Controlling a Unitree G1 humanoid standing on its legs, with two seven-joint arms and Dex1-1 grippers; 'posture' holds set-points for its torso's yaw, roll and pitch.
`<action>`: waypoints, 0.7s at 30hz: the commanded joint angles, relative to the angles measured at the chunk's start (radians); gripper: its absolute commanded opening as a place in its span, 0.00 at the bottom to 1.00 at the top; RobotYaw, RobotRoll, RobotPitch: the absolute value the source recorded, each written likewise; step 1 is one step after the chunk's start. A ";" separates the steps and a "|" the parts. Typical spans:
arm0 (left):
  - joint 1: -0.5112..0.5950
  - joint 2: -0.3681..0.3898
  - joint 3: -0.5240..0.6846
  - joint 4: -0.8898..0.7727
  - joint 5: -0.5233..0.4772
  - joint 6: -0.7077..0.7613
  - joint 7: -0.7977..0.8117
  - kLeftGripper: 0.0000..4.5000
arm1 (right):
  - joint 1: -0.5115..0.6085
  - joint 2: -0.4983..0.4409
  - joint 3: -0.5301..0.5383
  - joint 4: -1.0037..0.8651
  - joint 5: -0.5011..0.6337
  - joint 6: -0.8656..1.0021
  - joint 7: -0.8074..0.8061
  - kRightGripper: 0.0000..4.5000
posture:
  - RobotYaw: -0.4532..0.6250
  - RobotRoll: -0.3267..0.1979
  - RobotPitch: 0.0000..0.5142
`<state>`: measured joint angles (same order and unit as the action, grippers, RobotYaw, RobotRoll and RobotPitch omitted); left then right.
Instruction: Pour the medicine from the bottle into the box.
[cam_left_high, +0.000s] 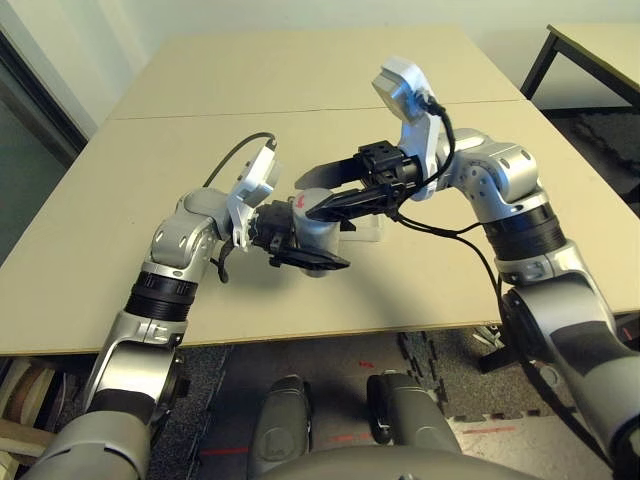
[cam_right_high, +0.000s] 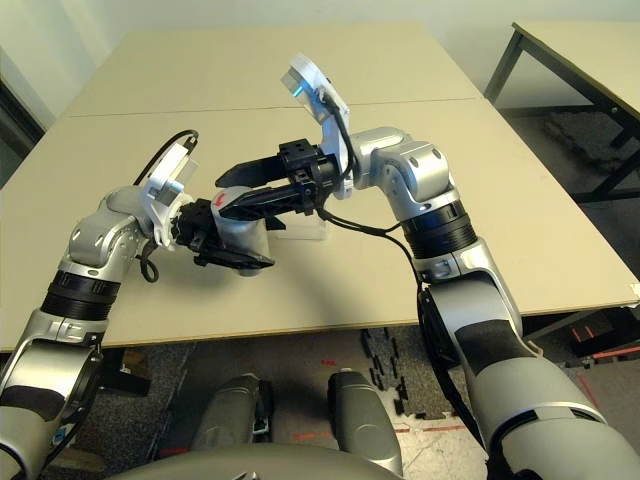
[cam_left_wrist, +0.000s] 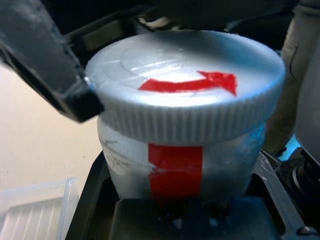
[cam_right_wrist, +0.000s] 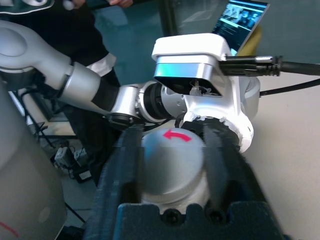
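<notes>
- Left gripper clasps the bottle.
- Right gripper clenched around its cap, red arrow on top.
- Clear box on the table, nearby.

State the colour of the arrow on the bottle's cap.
The arrow is red, seen best in the left wrist view.

Your head views are evenly bright, with soft shadow on the table. Your left wrist view shows glare across the cap's top.
</notes>
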<state>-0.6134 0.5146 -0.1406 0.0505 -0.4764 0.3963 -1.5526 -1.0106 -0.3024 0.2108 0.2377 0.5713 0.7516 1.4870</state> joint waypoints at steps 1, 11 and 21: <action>0.004 0.021 0.041 0.031 -0.025 0.030 0.043 0.58 | 0.004 0.012 0.063 -0.020 0.018 0.006 0.086 0.27 | 0.39 0.62 0.11; 0.009 0.036 0.047 0.052 -0.026 0.022 0.052 0.58 | -0.005 -0.007 0.054 0.010 -0.010 -0.020 0.064 0.93 | 0.38 0.62 0.10; 0.024 0.055 0.070 0.075 -0.027 0.007 0.073 0.58 | -0.034 -0.019 0.001 0.157 -0.111 -0.167 -0.048 1.00 | 0.37 0.62 0.09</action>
<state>-0.6012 0.5662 -0.0799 0.1130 -0.4915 0.4101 -1.4886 -1.0237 -0.3222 0.2238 0.3657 0.4875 0.6221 1.4638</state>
